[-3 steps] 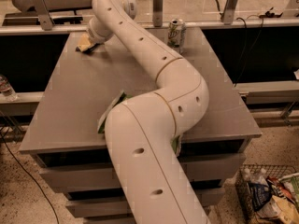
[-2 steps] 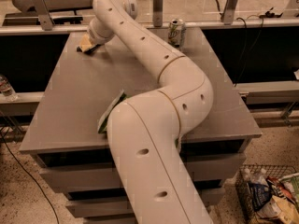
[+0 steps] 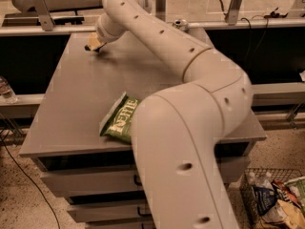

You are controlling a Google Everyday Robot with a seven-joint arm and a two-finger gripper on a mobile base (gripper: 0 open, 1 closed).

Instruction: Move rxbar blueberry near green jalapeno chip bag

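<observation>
The green jalapeno chip bag [image 3: 119, 119] lies near the table's front edge, left of middle. It is crinkled green with white lettering, and its right part is hidden under my arm. My gripper [image 3: 95, 42] is at the far left back corner of the grey table [image 3: 71, 99], low over the surface, with a tan tip showing. The rxbar blueberry is not visible; no dark blue wrapper shows anywhere on the table, and my arm covers much of the middle and right.
A soda can [image 3: 180, 24] stands at the table's back edge, mostly hidden behind my arm. A wire basket [image 3: 276, 199] with bags sits on the floor at the right. A water bottle [image 3: 5, 90] stands on the left shelf. Drawers are under the table.
My elbow has swung right, uncovering more of the chip bag and covering more of the soda can. The gripper stays at the back left corner.
</observation>
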